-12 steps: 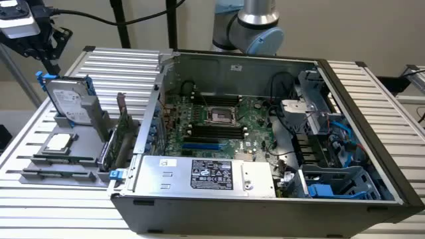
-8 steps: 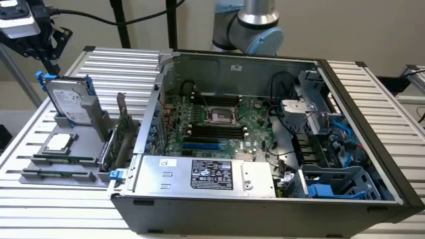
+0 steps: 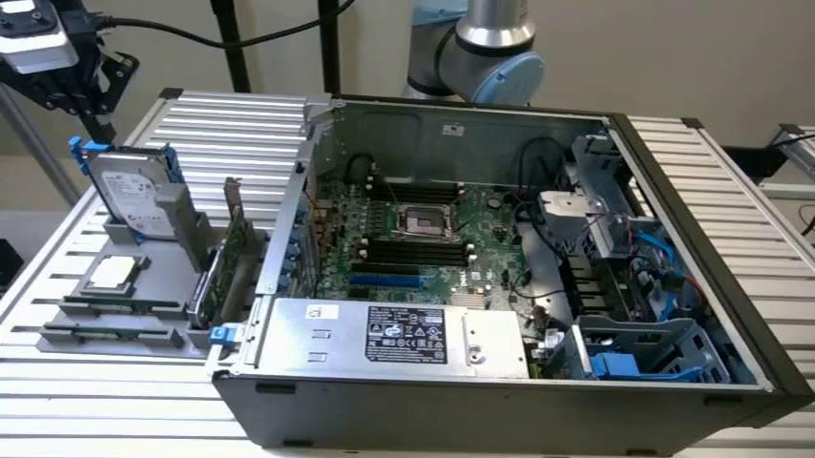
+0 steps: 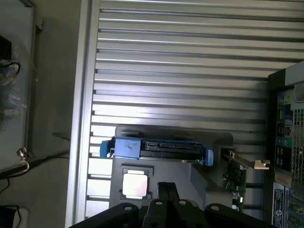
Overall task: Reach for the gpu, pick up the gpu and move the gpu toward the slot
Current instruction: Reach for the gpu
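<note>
Gripper [image 3: 97, 122] hangs empty with its fingers pinched together, up over the hard drive [image 3: 134, 196]. The wrist view looks straight down on the drive's top edge, with the gpu [image 4: 236, 177] standing on edge just beside it, untouched. The exterior view adds the open case [image 3: 510, 248] next to it.
</note>
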Motion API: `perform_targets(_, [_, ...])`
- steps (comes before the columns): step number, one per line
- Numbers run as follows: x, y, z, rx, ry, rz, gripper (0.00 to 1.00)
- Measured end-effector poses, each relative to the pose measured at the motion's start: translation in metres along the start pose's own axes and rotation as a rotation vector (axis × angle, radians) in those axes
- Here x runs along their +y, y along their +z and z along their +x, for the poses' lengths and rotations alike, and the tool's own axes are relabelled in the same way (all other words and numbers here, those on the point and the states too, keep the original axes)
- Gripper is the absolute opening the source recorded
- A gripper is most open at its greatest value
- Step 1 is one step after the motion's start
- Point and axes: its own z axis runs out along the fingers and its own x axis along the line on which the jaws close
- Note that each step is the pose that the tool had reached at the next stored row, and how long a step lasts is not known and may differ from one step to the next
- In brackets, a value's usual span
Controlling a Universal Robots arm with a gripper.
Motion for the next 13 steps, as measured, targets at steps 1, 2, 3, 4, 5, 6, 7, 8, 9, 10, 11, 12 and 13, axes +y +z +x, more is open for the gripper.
perform_targets(1, [0.0000, 0.0000, 0.000, 0.0000, -0.001, 0.0000, 0.11])
perform_targets(2, [0.0000, 0.0000, 0.000, 0.0000, -0.002, 0.0000, 0.11])
perform_targets(3, [0.0000, 0.0000, 0.000, 0.0001, -0.003, 0.0000, 0.11])
perform_targets(4, [0.0000, 0.0000, 0.000, 0.0000, -0.003, 0.0000, 0.11])
perform_targets(5, [-0.0001, 0.0000, 0.000, 0.0001, -0.003, -0.0001, 0.11])
perform_targets(6, [-0.0007, -0.0001, 0.000, 0.0002, -0.003, 0.0000, 0.11])
perform_targets(7, [-0.0018, -0.0001, -0.001, 0.0002, -0.003, 0.0002, 0.11])
perform_targets(8, [-0.0037, -0.0002, -0.002, 0.0002, -0.003, 0.0005, 0.11])
perform_targets(9, [-0.0063, -0.0002, -0.004, 0.0002, -0.003, 0.0006, 0.11])
perform_targets(10, [-0.0092, -0.0002, -0.006, 0.0002, -0.003, 0.0006, 0.11])
perform_targets(11, [-0.0124, -0.0002, -0.009, 0.0001, -0.003, 0.0005, 0.11])
perform_targets(12, [-0.0155, -0.0002, -0.011, 0.0000, -0.003, 0.0005, 0.11])
perform_targets(13, [-0.0186, -0.0002, -0.014, 0.0001, -0.003, 0.0006, 0.11])
